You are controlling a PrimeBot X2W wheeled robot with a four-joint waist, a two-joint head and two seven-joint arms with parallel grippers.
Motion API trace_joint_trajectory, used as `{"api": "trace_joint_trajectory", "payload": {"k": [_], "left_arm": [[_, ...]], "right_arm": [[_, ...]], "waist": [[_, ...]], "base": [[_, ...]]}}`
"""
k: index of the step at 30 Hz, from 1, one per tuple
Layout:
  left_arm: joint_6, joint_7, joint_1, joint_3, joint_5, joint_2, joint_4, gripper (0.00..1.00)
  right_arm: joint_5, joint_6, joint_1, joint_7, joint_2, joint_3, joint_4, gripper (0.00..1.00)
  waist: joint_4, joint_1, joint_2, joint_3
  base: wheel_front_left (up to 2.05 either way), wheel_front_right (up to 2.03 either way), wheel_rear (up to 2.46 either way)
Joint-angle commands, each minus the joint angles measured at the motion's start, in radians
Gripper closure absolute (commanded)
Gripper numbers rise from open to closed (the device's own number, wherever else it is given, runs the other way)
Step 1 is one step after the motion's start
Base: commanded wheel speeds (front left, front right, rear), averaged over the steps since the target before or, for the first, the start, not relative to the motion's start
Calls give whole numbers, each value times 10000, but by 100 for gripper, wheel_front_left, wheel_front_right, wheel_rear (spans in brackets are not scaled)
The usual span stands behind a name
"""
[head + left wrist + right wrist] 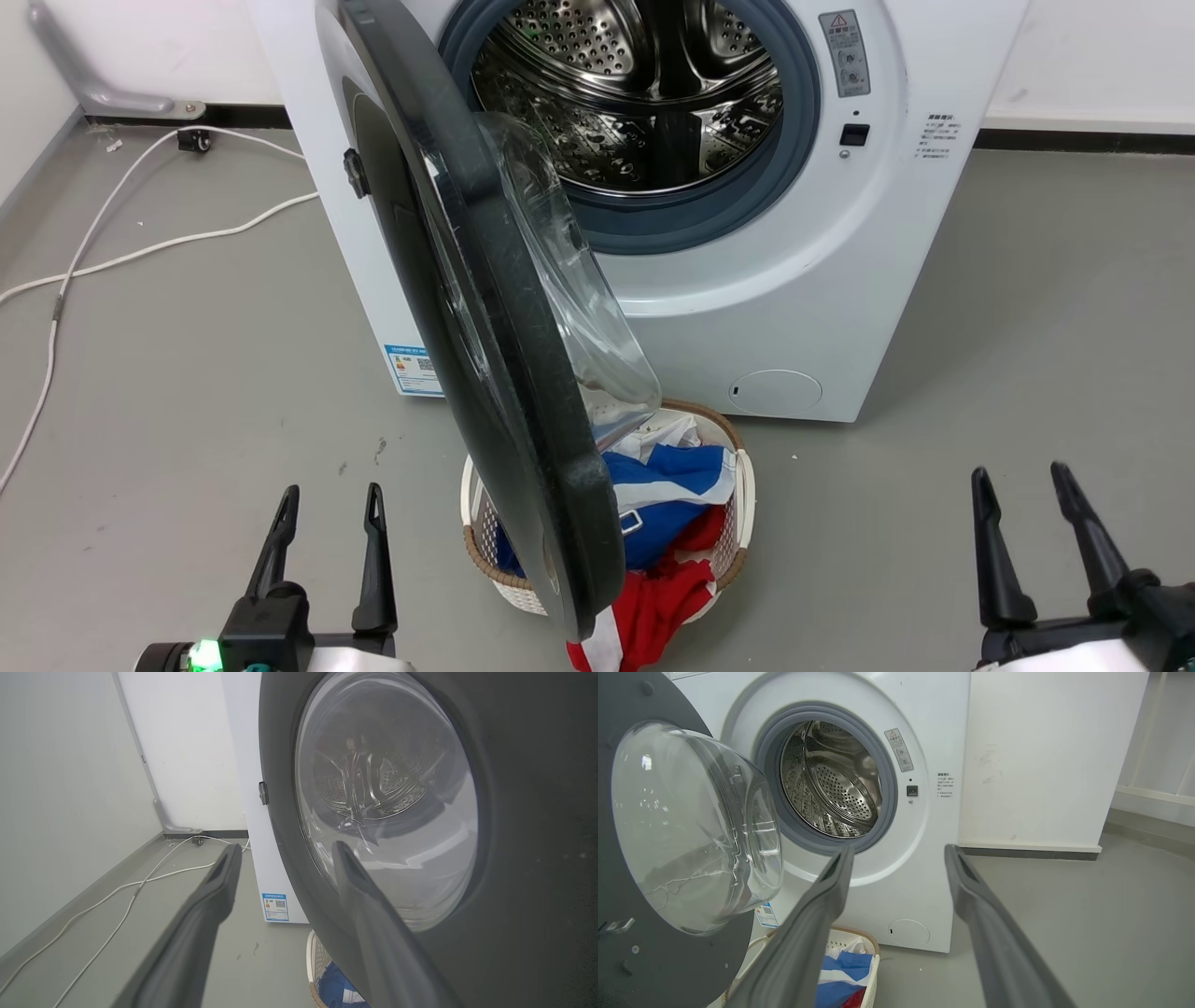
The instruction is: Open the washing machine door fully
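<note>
- Door position: the washing machine door (509, 355) hangs from the left edge of the washing machine (794, 308) front. It stands swung out, roughly edge-on in the head view, with its glass bowl facing the robot's right. The drum (635, 93) opening is uncovered.
- Below the door: its free lower rim stands over the laundry basket (744, 485), which sits on the floor just beside the machine's bottom front edge. You cannot tell whether the rim touches the laundry.
- Left gripper (331, 495): 2 fingers spread wide, holding nothing. It sits on the outer-face side of the door, near the black rim but apart from it.
- Right gripper (1019, 476): 2 fingers spread wide, holding nothing. It sits on the glass-bowl side, well apart from the door.
- Step in hand: judge the door as about half open. The final swing toward the machine's left side is not yet done.
- Next move: you likely need 1 gripper on the free rim or inner face to press the door leftward. Move the left arm out of the sweep path first.
</note>
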Motion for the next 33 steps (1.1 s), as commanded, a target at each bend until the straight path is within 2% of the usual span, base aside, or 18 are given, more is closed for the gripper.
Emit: {"api": "trace_joint_trajectory", "payload": {"k": [1,13,14,15,24,33], "left_arm": [[14,-28,-58,-4,57,7,-5,0],[53,-28,32,68,-95,-15,52,0],[56,-28,36,85,-94,-18,77,33],[93,-28,16,113,-87,-18,52,100],[142,-28,-414,255,43,78,-521,100],[67,-26,-1451,-312,599,352,-3128,100]], "right_arm": [[-91,-2,121,-13,62,-18,128,0],[-75,-2,277,-15,250,-105,681,0],[-65,-2,274,-15,252,-104,682,0],[-54,-2,271,-15,254,-93,682,0],[82,-2,263,-16,262,-54,629,0],[169,-2,282,-16,263,-21,558,0]], "waist": [[10,0,0,-1],[-16,0,0,-16],[-18,0,0,-19],[-21,0,0,-21],[-1,0,0,-111],[-8,0,0,-210]], "base": [[0,0,0],[0,0,0],[0,0,0],[0,0,0],[0,0,0],[0,0,0]]}}
